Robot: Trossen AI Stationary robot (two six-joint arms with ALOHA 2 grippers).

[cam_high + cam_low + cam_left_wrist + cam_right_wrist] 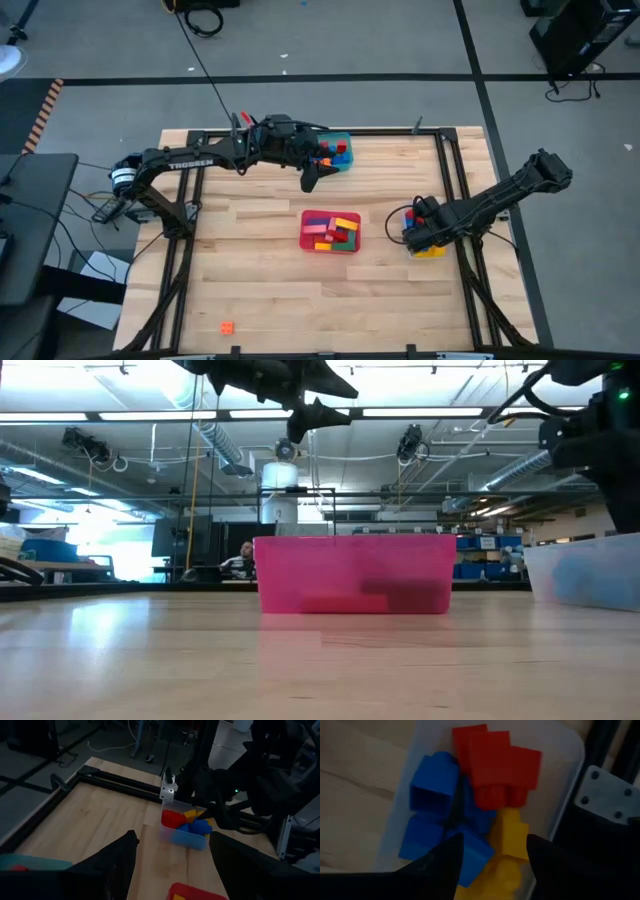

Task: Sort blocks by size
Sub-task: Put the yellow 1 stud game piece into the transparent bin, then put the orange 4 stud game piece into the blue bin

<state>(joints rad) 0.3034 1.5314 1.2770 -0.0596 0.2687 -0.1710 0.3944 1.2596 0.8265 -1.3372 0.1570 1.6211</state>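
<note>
Pale wooden table with a black frame carries three tubs. At its centre sits the red plastic tub of mixed coloured blocks. Near the far edge, the teal tub holds red and blue bricks; the left gripper hangs beside it, fingers released, empty. Near the right edge, the right gripper is over the clear plastic tub, fingers parted above red, blue and yellow bricks, grasping none. One orange cube lies by the near edge.

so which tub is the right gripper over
The clear tub at the table's right edge; the right gripper hangs open right above its blocks. The red and teal tubs sit farther left.
</note>
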